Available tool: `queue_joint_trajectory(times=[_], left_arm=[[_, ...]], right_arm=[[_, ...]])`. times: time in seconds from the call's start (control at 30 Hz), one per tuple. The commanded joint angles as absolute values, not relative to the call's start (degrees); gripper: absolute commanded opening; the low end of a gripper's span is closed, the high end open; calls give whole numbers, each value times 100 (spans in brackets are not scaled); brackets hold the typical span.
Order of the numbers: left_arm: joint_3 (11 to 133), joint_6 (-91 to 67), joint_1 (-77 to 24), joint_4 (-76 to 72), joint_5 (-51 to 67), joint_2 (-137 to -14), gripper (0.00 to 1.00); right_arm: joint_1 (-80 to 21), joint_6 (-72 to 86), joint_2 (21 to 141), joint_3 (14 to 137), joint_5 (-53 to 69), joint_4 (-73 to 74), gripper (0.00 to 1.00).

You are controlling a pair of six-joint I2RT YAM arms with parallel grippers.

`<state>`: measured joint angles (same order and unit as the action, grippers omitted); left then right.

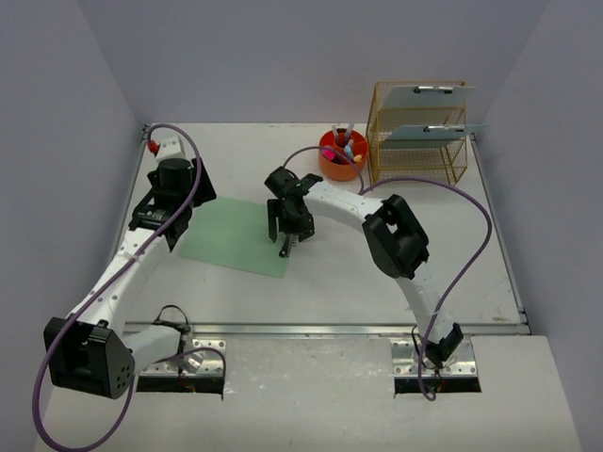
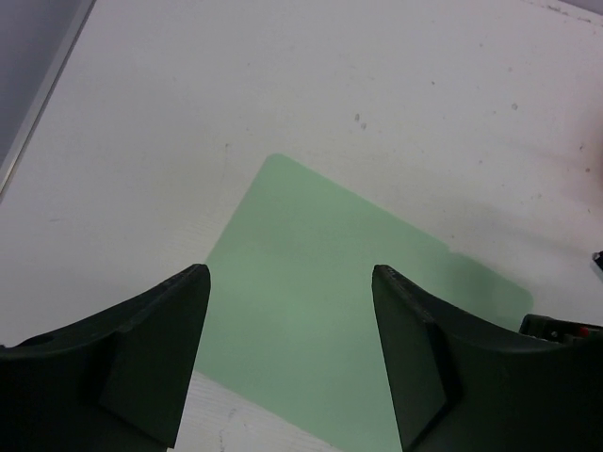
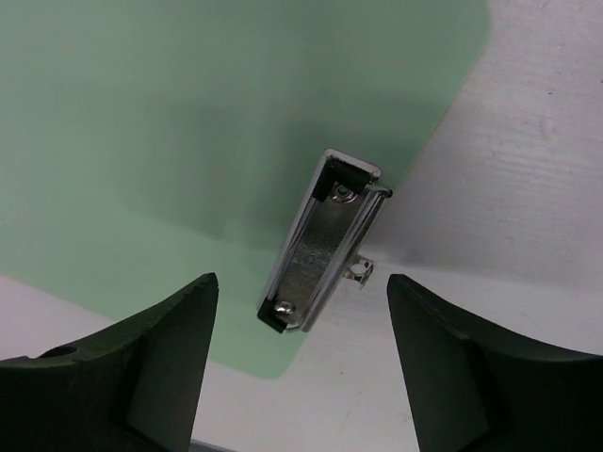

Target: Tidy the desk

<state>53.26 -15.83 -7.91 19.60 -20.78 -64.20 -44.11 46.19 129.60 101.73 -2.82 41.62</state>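
The desk [image 1: 377, 282] is a white tabletop with a metal rail at the front. A pale green clipboard [image 1: 236, 240] lies flat on it, left of centre. The clipboard's metal clip sits at the middle of its right edge, as the right wrist view [image 3: 320, 245] shows. My right gripper [image 1: 287, 226] hangs open just above the clip, one finger on each side of it [image 3: 301, 292], not touching. My left gripper [image 1: 193, 212] is open and empty over the clipboard's left part [image 2: 292, 282]; the green clipboard [image 2: 311, 245] fills the gap between its fingers.
An orange cup [image 1: 341, 155] with pens stands at the back centre. A gold wire rack [image 1: 417, 137] holding two clipboards [image 1: 429, 94] stands at the back right. A small white and red part of my left arm shows in the back left corner. Lavender walls surround the desk.
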Motion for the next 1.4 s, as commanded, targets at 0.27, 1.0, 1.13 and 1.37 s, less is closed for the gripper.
queue_joint_trajectory(times=[0.27, 1.0, 1.13, 1.37], left_arm=[[5634, -1705, -633, 1868, -1934, -6310, 69], [5938, -1494, -545, 1930, -1638, -6592, 70], [5918, -1528, -545, 1934, -1633, -6574, 72], [5834, -1529, -545, 1843, -1750, -6592, 74]], right_arm=[[-4601, 4373, 13126, 9752, -1015, 4100, 44], [-4026, 2614, 10732, 8025, -877, 3409, 25], [-4025, 3006, 10674, 7979, -769, 3345, 61], [-4053, 3787, 11504, 8499, -712, 3763, 69]])
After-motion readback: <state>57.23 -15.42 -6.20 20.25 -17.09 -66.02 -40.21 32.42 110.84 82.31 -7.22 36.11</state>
